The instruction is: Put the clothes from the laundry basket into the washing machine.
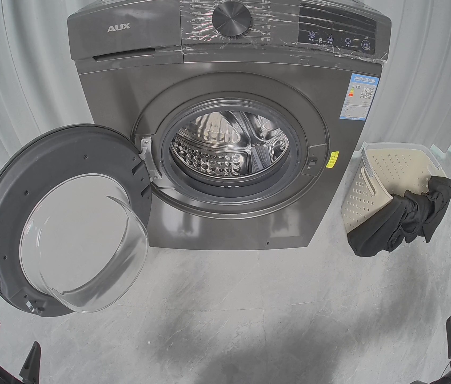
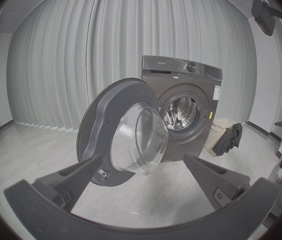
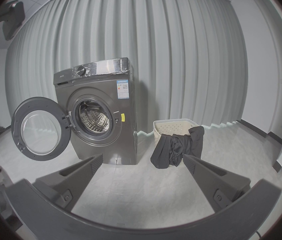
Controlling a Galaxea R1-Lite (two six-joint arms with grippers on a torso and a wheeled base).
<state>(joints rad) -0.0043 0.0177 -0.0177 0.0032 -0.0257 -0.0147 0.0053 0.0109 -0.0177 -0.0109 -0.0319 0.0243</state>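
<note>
Right gripper (image 3: 142, 158), agape, sees washing machine (image 3: 81, 89) and its side panel (image 3: 133, 134).

brand lettering (image 1: 118, 28), a blue label (image 1: 359, 96) and a yellow sticker (image 1: 332, 159) on the washing machine (image 1: 118, 97)

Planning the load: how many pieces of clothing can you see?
1: a dark garment draped over the near rim of the laundry basket, right of the washing machine. Its folds could hide another piece.
</note>
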